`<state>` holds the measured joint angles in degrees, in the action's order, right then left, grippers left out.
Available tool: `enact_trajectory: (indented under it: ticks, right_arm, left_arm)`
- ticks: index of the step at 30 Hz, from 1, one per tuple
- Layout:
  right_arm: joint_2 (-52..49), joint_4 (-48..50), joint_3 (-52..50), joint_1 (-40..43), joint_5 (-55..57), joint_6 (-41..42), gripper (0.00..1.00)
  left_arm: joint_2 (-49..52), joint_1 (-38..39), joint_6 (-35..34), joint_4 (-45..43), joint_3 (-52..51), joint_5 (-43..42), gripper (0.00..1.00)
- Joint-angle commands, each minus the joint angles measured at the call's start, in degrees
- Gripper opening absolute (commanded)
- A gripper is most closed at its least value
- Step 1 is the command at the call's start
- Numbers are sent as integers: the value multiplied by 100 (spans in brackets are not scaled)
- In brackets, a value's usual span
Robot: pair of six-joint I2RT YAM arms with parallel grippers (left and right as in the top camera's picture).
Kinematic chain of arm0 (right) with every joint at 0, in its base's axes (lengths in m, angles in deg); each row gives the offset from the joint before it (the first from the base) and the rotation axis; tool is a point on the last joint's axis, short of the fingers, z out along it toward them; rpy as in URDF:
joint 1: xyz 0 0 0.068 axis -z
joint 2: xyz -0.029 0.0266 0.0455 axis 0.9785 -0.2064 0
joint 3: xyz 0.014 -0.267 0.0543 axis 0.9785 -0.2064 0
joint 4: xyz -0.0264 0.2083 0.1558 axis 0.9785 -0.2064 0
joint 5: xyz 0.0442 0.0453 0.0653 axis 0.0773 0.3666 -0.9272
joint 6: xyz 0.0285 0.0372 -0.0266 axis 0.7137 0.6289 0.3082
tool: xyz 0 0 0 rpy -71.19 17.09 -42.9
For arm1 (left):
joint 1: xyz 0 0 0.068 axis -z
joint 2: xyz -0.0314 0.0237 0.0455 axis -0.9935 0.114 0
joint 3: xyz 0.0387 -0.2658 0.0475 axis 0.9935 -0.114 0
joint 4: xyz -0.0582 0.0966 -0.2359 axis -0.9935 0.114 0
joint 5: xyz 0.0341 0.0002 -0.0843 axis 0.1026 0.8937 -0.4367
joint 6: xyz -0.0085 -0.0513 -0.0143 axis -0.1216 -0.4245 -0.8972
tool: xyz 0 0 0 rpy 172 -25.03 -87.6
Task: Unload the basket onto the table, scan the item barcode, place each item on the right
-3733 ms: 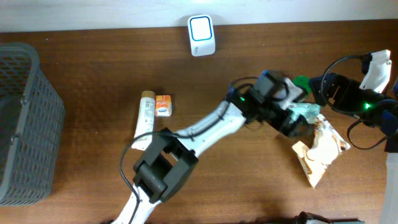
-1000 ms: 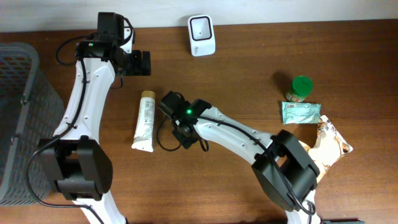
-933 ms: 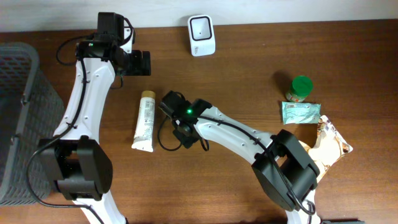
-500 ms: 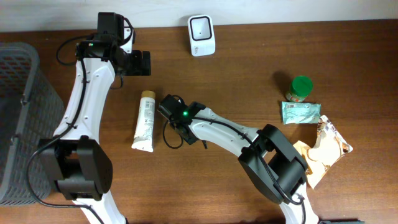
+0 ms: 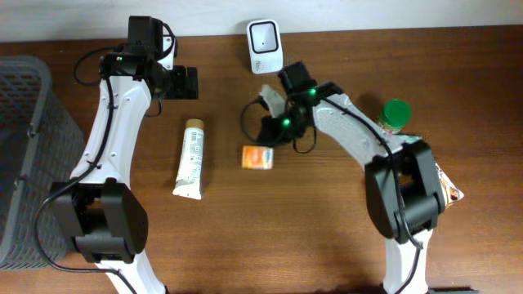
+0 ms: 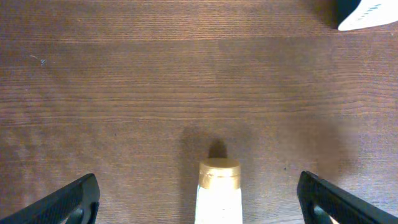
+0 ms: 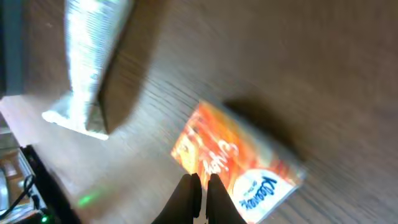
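Right hand (image 5: 269, 134) swung toward scanner (image 5: 265, 36), fingers closed, near orange box (image 5: 258, 157)

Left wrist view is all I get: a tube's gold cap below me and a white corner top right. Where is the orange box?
Observer: The box lies on the table, to the right of the tube and nearer you than the scanner.
Operator: Does the right gripper have it?
Observer: No. The right gripper is shut on nothing, and the box lies just beyond its tips.
Operator: Is that white corner the scanner?
Observer: Yes. It stands at the table's back edge, apart from the box.
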<state>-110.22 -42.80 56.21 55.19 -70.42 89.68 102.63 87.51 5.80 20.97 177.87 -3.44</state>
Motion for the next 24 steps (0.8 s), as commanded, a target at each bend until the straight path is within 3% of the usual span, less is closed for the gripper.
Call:
enact_trajectory:
  ticks: [1,4,6,7,9,11,13,17,23,24]
  right_arm:
    - [-190,13,-87,157,186,63,15]
    - [-133,-223,267,120,354,-723,43]
    - [-133,-254,446,105,920,-903,54]
    - [-133,-197,452,116,1204,-1054,55]
    - [-186,-74,452,120,1427,-1545,53]
    - [-348,216,450,81,1419,-1547,42]
    - [-463,232,452,-15,1329,-1550,38]
    - [-306,-136,669,-557,1661,-1825,35]
    - [-186,-955,1185,-942,2046,-1825,13]
    - [-195,-1064,1154,-1010,2037,-1823,4]
  left_arm:
    - [33,-11,109,7,-17,17,99]
    - [33,-11,109,7,-17,17,99]
    - [33,-11,109,7,-17,17,99]
    - [33,-11,109,7,-17,17,99]
    - [33,-11,109,7,-17,17,99]
    - [33,-11,109,7,-17,17,99]
    - [33,-11,109,7,-17,17,99]
    - [33,-11,109,7,-17,17,99]
    - [33,-11,109,7,-17,17,99]
    - [33,-11,109,7,-17,17,99]
